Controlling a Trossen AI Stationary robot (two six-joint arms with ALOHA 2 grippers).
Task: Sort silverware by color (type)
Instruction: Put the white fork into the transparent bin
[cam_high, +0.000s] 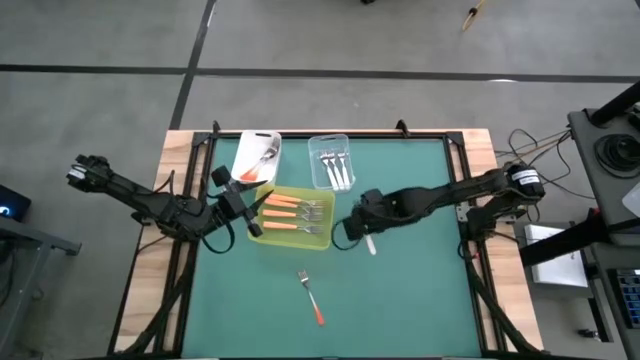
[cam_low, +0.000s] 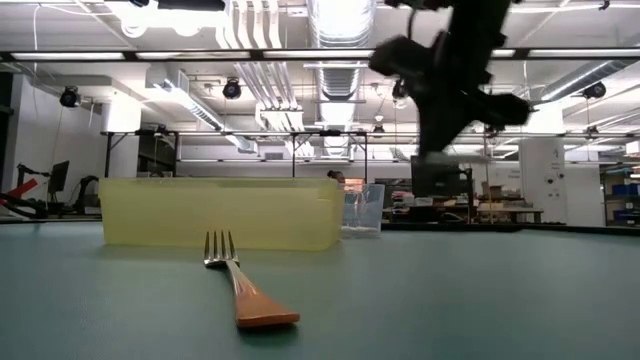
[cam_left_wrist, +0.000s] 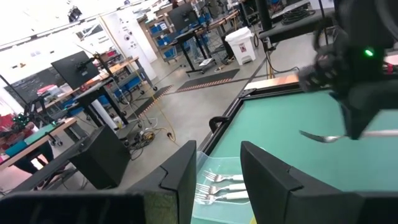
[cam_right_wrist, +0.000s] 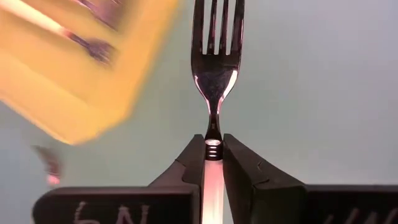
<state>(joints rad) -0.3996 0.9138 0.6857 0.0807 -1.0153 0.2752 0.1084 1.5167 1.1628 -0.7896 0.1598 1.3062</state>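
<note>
My right gripper (cam_high: 353, 228) hangs over the green mat just right of the yellow-green tray (cam_high: 322, 240), shut on a white-handled fork (cam_right_wrist: 214, 74). That tray holds several orange-handled forks (cam_high: 285, 212). My left gripper (cam_high: 254, 214) hovers open at the tray's left end, holding nothing; its own view shows the fingers apart (cam_left_wrist: 217, 180). One orange-handled fork (cam_high: 312, 297) lies flat on the mat nearer the front edge. A clear tub (cam_high: 331, 160) contains white-handled forks, and a white tub (cam_high: 257, 158) contains one utensil. My right gripper pinches the fork between its two fingers at the neck (cam_right_wrist: 212, 138), where the metal stem meets the white handle. The fingers point down across the fork; the tines point away on one side and the handle (cam_right_wrist: 212, 186) runs back on the other. The fork is lifted clear of the mat, roughly level.
The clear tub (cam_low: 362, 212) and the white tub stand at the table's far side, behind the tray (cam_low: 220, 212). Open mat lies around the lone orange fork (cam_low: 240, 290) and at the right half. Wooden table edges frame the mat.
</note>
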